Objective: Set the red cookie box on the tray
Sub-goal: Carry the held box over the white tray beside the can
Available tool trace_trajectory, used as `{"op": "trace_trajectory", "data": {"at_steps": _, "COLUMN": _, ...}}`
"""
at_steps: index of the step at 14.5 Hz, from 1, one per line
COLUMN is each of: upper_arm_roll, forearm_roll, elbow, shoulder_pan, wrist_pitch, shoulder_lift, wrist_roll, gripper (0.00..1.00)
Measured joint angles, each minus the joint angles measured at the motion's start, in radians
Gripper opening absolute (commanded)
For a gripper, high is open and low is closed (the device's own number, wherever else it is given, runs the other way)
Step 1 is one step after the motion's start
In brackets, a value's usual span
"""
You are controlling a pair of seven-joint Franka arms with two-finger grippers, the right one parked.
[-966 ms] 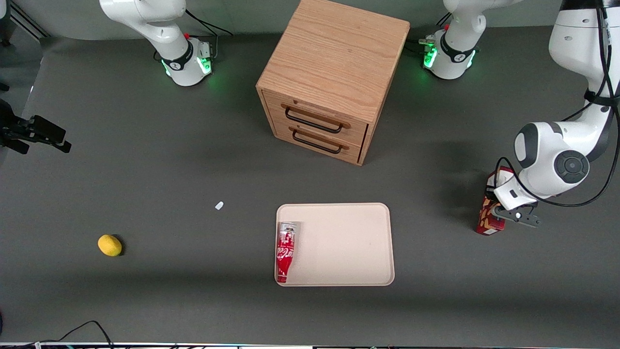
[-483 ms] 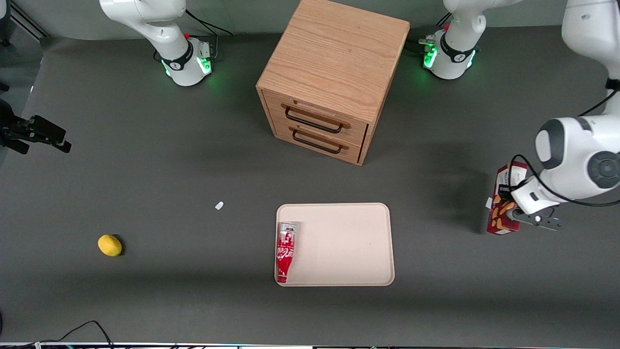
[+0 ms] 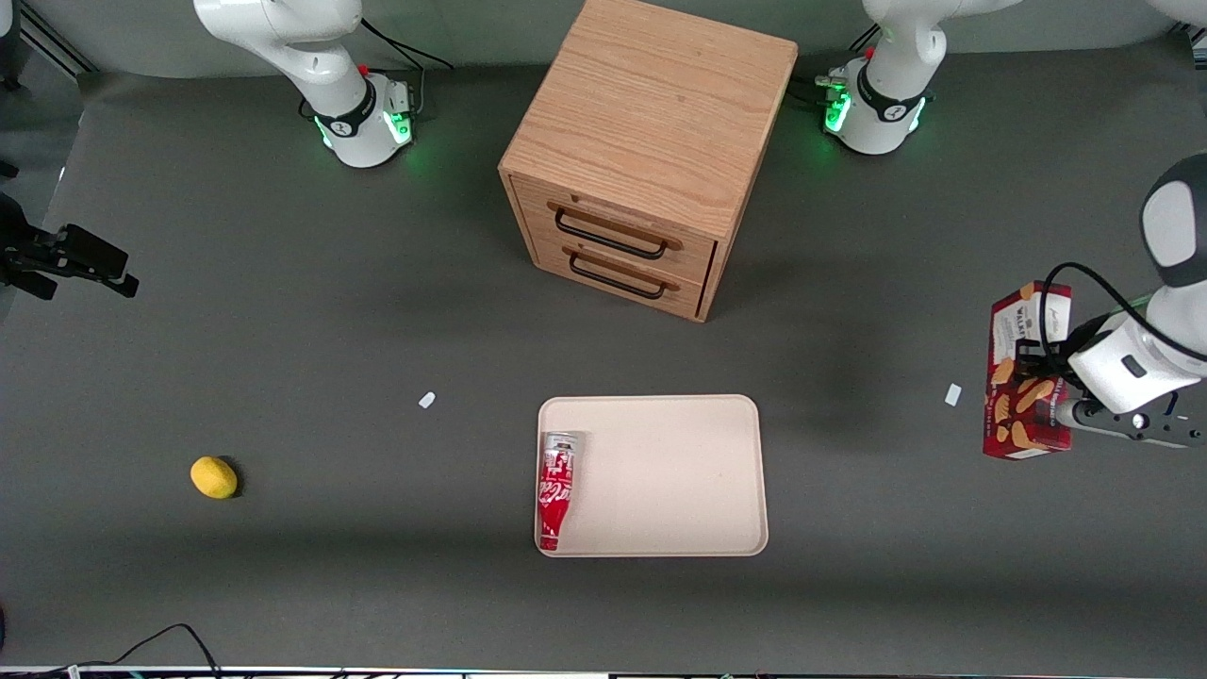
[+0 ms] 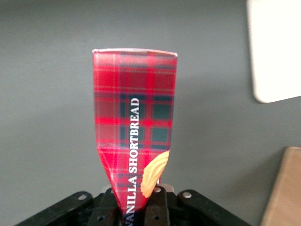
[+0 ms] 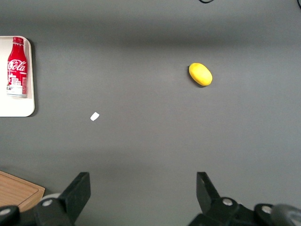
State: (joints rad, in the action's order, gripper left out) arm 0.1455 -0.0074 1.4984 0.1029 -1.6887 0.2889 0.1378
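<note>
Gripper (image 4: 136, 207) jaws clamped on red cookie box (image 3: 1026, 370), lifted, well apart from tray (image 3: 679, 471).

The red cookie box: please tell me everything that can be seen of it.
The red cookie box is a slim cardboard carton with a red tartan print, pictures of tan cookies, a white panel toward one end, and the words "VANILLA SHORTBREAD" along one side. The gripper is shut on the box's middle, which looks pinched in. It hangs toward the working arm's end of the table, apart from the tray, and appears lifted off the table.
</note>
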Motion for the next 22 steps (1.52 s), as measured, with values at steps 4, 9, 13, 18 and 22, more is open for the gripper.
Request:
{"op": "trace_trajectory", "data": {"at_steps": 4, "upper_arm_roll": 0.06, "forearm_roll": -0.012, "elbow": -0.149, "shoulder_pan": -0.067, "wrist_pitch": 0.072, "shoulder_lift": 0.048, "wrist_roll": -0.205, "gripper": 0.0}}
{"op": "trace_trajectory", "data": {"at_steps": 9, "upper_arm_roll": 0.12, "forearm_roll": -0.014, "elbow": -0.277, "shoulder_pan": -0.175, "wrist_pitch": -0.021, "shoulder_lift": 0.209, "wrist_roll": -0.487, "gripper": 0.0}}
{"op": "trace_trajectory", "data": {"at_steps": 13, "upper_arm_roll": 0.122, "forearm_roll": 0.038, "elbow": -0.293, "shoulder_pan": -0.274, "wrist_pitch": -0.172, "shoulder_lift": 0.353, "wrist_roll": -0.592, "gripper": 0.0}}
{"op": "trace_trajectory", "data": {"at_steps": 18, "upper_arm_roll": 0.122, "forearm_roll": 0.131, "elbow": -0.289, "shoulder_pan": -0.337, "wrist_pitch": -0.365, "shoulder_lift": 0.513, "wrist_roll": -0.65, "gripper": 0.0}}
{"op": "trace_trajectory", "data": {"at_steps": 22, "upper_arm_roll": 0.117, "forearm_roll": 0.16, "elbow": -0.288, "shoulder_pan": -0.338, "wrist_pitch": -0.413, "shoulder_lift": 0.574, "wrist_roll": -0.651, "gripper": 0.0}}
